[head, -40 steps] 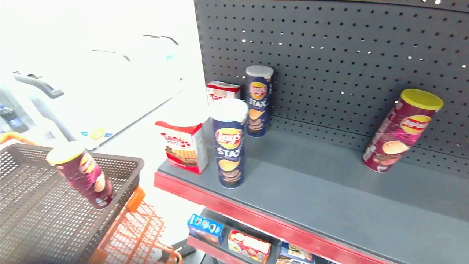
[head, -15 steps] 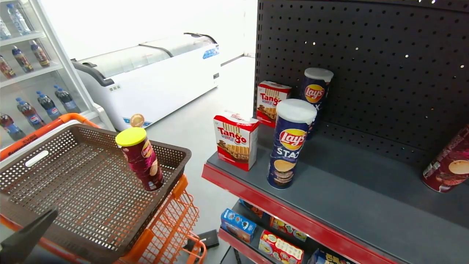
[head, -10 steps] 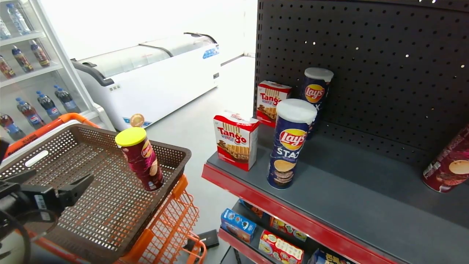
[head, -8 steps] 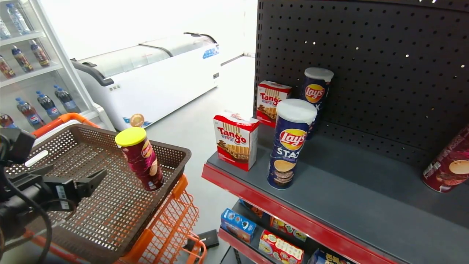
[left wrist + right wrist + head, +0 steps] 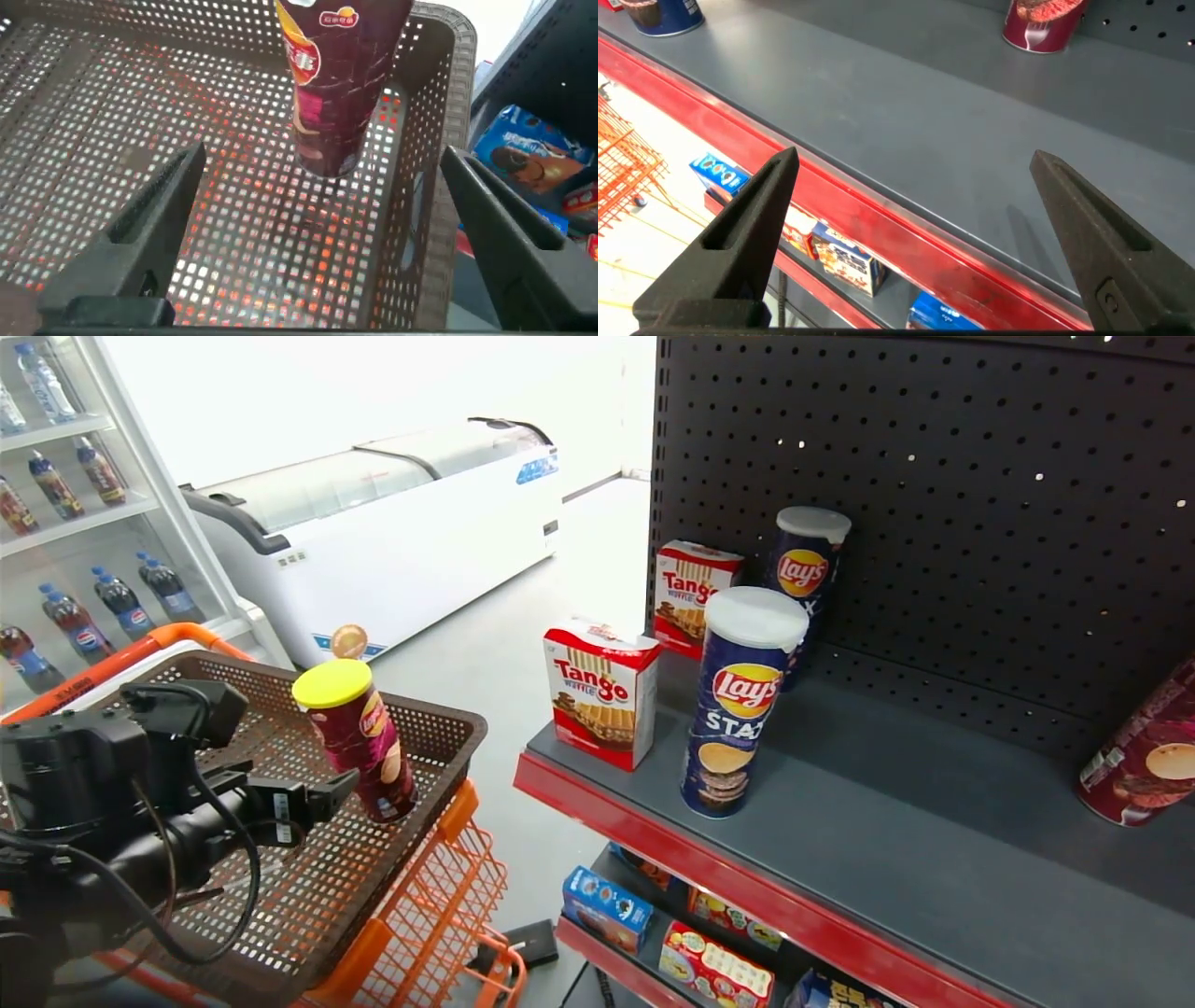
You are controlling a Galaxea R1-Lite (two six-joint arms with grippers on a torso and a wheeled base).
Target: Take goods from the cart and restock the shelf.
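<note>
Maroon chip can stands in brown basket on the cart, by its shelf-side wall. Left gripper just short of it, fingers spread wide. Right gripper spread wide over grey shelf.

Brand-logo labels on blue cans, red/white boxes, maroon can in cart basket.
</note>
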